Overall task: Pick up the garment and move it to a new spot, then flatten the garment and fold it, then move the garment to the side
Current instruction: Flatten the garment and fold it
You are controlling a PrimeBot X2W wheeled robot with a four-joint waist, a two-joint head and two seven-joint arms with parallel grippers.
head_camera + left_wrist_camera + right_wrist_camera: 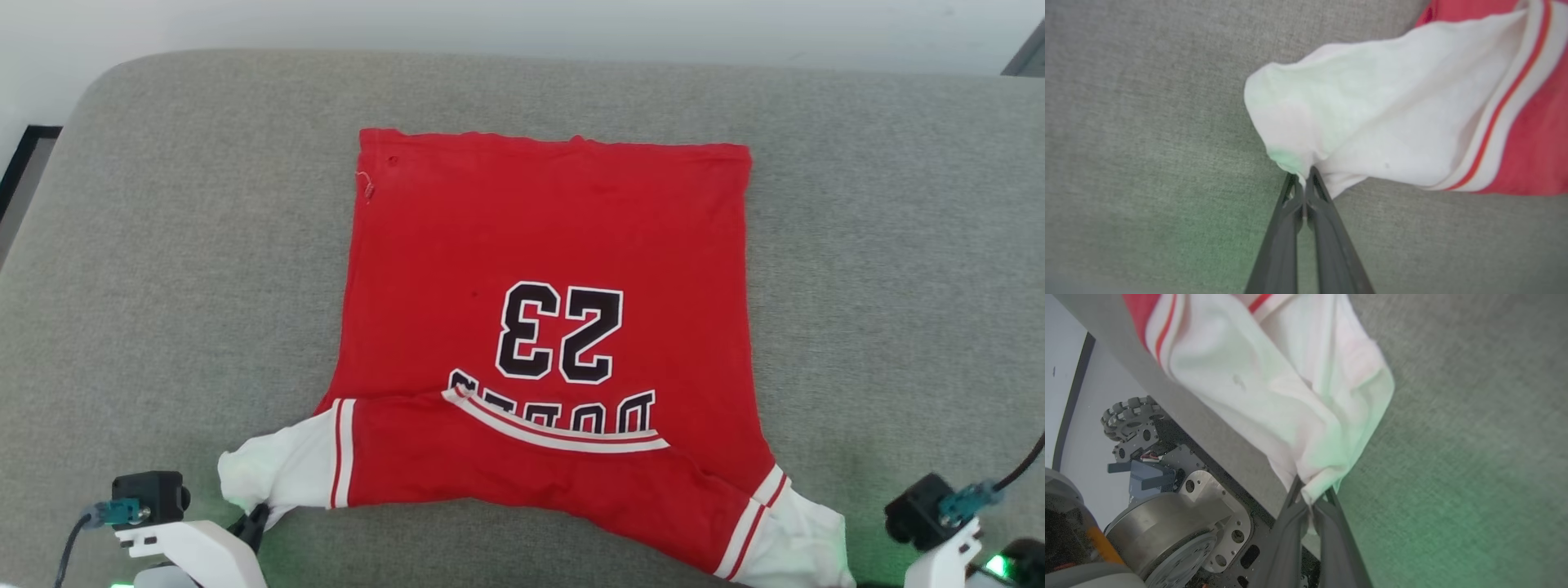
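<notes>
The garment [547, 269], a red jersey with a black 23, lies spread on the grey cushion [163, 286], its hem far from me and both sleeves toward me. The top part is folded over along the striped collar [555, 431]. My left gripper [258, 518] is shut on the tip of the white left sleeve [273, 472]; the left wrist view shows the gripper [1304, 179] pinching the white cloth [1372, 122]. My right gripper [1312, 498] is shut on the tip of the other white sleeve [1274, 396], which lies at the cushion's near edge [804, 543].
The cushion's near edge [1208, 420] runs close by the right gripper, with my wheeled base [1167, 522] and an omni wheel [1128, 418] below it. A pale wall [522, 24] stands behind the cushion. Bare grey cushion lies on both sides of the jersey.
</notes>
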